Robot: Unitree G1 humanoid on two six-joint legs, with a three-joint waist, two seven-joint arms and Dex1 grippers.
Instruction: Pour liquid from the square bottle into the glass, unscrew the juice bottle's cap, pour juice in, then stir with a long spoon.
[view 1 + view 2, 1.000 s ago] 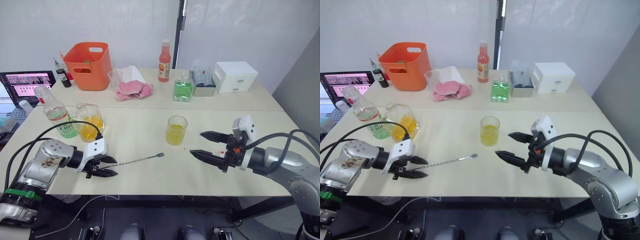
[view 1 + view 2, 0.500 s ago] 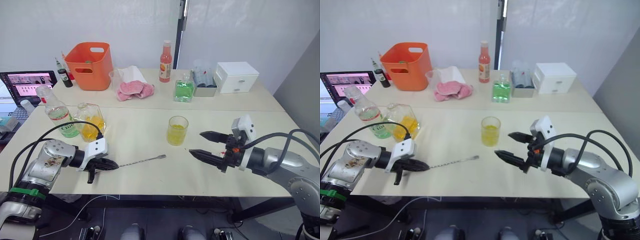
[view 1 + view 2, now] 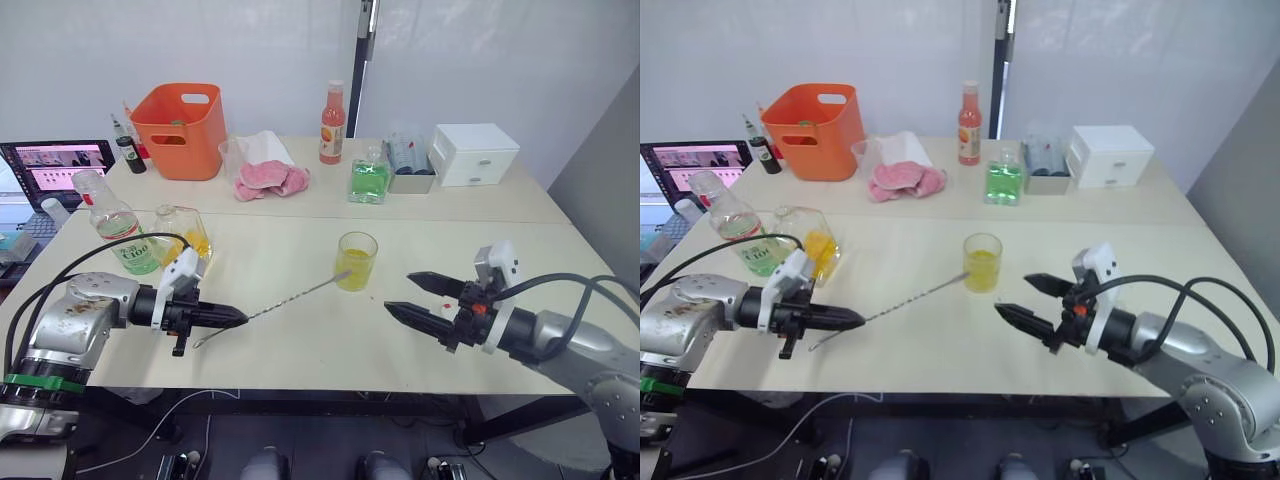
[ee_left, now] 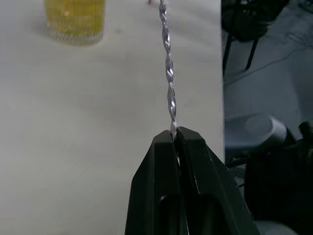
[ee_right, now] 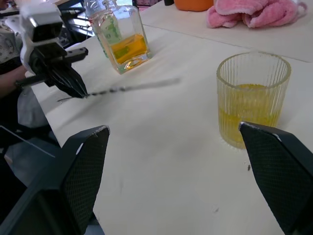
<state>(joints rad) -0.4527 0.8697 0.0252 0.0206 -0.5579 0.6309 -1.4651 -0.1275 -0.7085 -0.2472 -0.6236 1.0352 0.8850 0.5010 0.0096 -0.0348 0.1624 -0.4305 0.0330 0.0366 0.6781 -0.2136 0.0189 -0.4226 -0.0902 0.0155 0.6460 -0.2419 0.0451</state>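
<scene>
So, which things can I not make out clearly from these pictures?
- Spoon: blurred in the right wrist view; the left wrist view's top edge cuts off its far end, so its bowl cannot be seen there.
- Glass: only its base shows in the left wrist view, cut by the top edge.
- Juice bottle: label too small to read in the eye views.
- Left tool: covers the held part of the spoon's shaft.

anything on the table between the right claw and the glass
No, that stretch of table is bare in both eye views; the right claw hangs beside the glass, apart from it.
</scene>
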